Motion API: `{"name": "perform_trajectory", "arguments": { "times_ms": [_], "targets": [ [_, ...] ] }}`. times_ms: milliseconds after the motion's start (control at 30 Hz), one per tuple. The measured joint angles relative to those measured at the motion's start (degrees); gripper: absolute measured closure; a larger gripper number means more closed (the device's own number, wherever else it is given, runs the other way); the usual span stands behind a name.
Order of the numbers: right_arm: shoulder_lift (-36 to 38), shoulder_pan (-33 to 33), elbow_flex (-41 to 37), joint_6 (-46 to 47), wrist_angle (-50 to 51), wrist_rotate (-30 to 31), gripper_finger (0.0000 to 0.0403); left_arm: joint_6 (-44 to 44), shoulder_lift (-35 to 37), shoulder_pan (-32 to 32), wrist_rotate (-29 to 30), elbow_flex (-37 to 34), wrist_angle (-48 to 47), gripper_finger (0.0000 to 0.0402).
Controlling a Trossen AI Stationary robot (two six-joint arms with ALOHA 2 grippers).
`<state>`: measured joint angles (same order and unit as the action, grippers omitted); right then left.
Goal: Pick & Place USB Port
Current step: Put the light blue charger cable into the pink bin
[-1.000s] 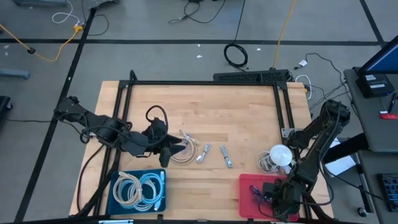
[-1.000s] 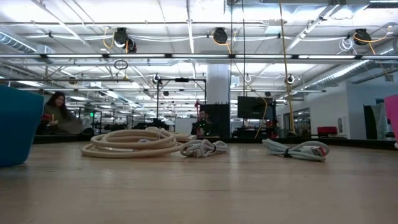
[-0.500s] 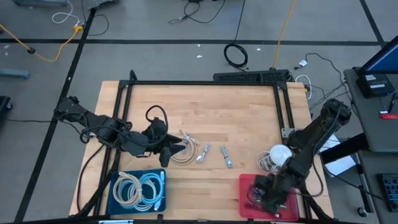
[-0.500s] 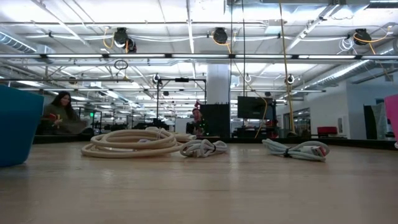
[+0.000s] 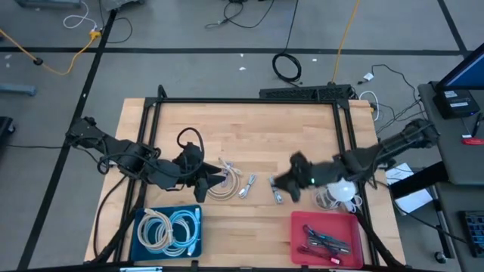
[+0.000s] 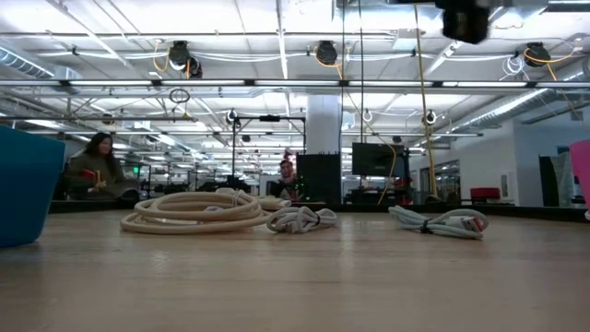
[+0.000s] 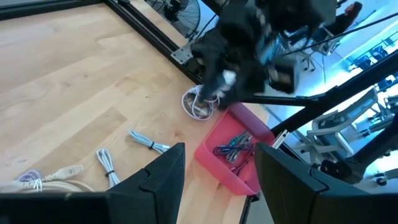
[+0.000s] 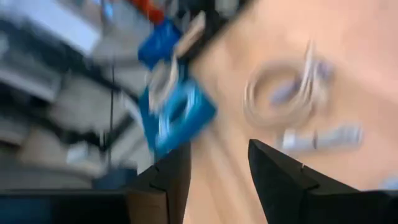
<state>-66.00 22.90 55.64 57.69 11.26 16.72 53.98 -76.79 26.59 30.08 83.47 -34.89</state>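
Looking down past our right hand (image 5: 281,183), we see it hovering above the counter (image 5: 249,136) with its fingers spread and nothing between them; in its own wrist view the scene is smeared, so we can make out little there beyond a pale coil and a blue shape. Just beside that hand lies a small bundled USB cable (image 5: 276,192), its long axis running roughly toward and away from the counter's front edge, slightly slanted. A second small bundle (image 5: 249,186) lies a little farther from the right hand, toward our left hand (image 5: 214,181), slanted the opposite way. Our left hand hangs high near the large cream coil of cable (image 5: 224,185), fingers apart in its wrist view; they do not touch the coil. In front of the right hand's wrist sits the red bin (image 5: 325,236) with dark cables inside, and a white wire coil (image 5: 333,198) is partly covered by the arm. Farthest off, the blue bin (image 5: 168,232) holds coiled cables.
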Motion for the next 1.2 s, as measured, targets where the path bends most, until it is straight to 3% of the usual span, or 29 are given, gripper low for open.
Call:
{"name": "perform_trajectory", "arguments": {
  "times_ms": [100, 300, 533, 800, 1200],
  "targets": [
    [0.02, -4.92, 0.02, -1.04, -5.18, 3.15, 0.0253, 0.16, 0.00, 0.00, 0.01, 0.01, 0.00, 0.0206],
    [-2.34, -12.81, 0.02, 10.46, -7.70, 5.36, 0.0253, 0.54, 0.00, 0.00, 0.03, 0.01, 0.02, 0.0206],
    [-10.44, -18.46, 0.00, 2.15, 6.78, -11.13, 0.0253, 0.17, 0.00, 0.00, 0.05, -0.01, -0.02, 0.0206],
    [-18.63, -17.28, -0.02, 0.58, 17.86, -18.52, 0.0253, -0.05, 0.00, 0.00, 0.05, 0.00, -0.12, 0.0206],
    [-23.39, -13.41, 2.17, 1.50, 20.58, -19.55, 0.0253, -1.49, -0.02, 0.00, 0.05, 0.01, -0.09, 0.0206]
  ]
}}
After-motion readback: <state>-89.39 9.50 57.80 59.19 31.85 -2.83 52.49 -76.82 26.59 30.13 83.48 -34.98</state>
